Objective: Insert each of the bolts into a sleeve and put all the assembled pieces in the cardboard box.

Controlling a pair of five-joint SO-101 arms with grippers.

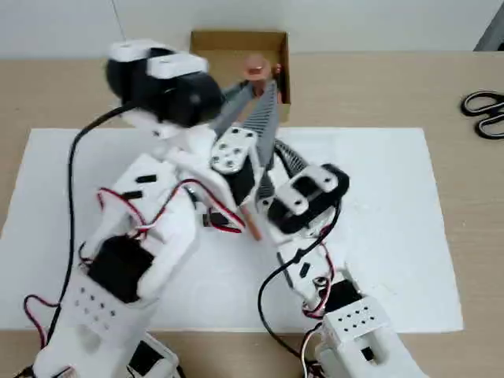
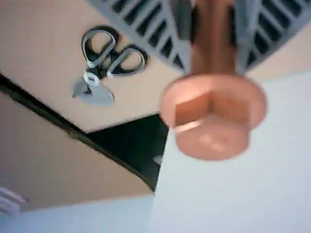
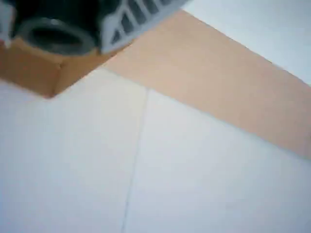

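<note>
two grey fingers (image 2: 242,26) of the left tool (image 2: 214,34) are closed narrow on the shaft of an orange bolt (image 2: 214,116); its hex head sticks out past the tips; from above, the bolt head hangs over the right part of the cardboard box (image 1: 206,43), close to the box's right wall; the right tool (image 3: 73,22) is up against a black sleeve (image 3: 53,36), seen end-on as a dark ring just above a corner of the box; whether this tool grips the sleeve or merely lies beside it i cannot tell; both arms lean in from the near side and meet in front of the box; under them a white sheet (image 1: 394,236) covers the middle of the tan bench (image 1: 378,87), and the box stands just past its far edge; black-handled scissors (image 1: 487,113) lie on the bare bench, well apart at the right.
</note>
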